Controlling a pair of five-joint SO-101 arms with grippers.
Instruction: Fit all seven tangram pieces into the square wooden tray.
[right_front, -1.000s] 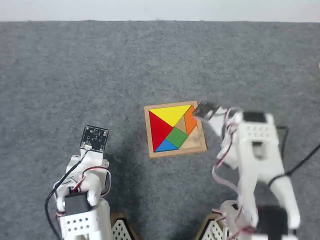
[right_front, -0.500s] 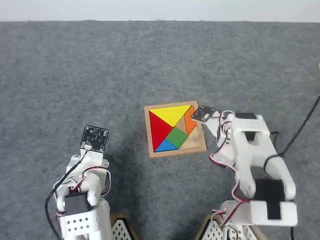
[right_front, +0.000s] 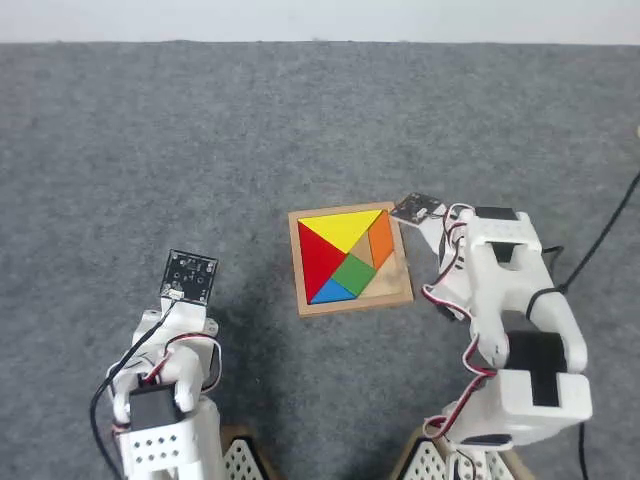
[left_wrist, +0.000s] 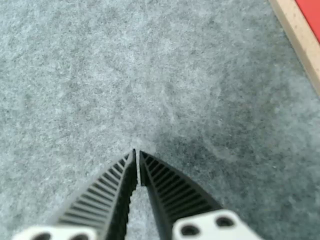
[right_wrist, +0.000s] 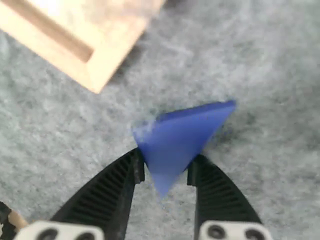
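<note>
Grey felt covers the tabletop (right_front: 150, 130). Right hand (right_wrist: 166, 167) clamps a blue triangle (right_wrist: 180, 135) just beside the wooden tray (right_wrist: 102, 62). It seems light, stiff, slippery; grip its straight edges. Left hand (left_wrist: 137, 161) is closed together.

wooden tray (right_wrist: 107, 50) blurred and cut off at edge, red piece (left_wrist: 312, 12) mostly cropped

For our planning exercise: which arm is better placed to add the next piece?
Right. The right gripper is shut on a blue triangle near the tray corner; the left gripper is shut, empty, over grey mat.
</note>
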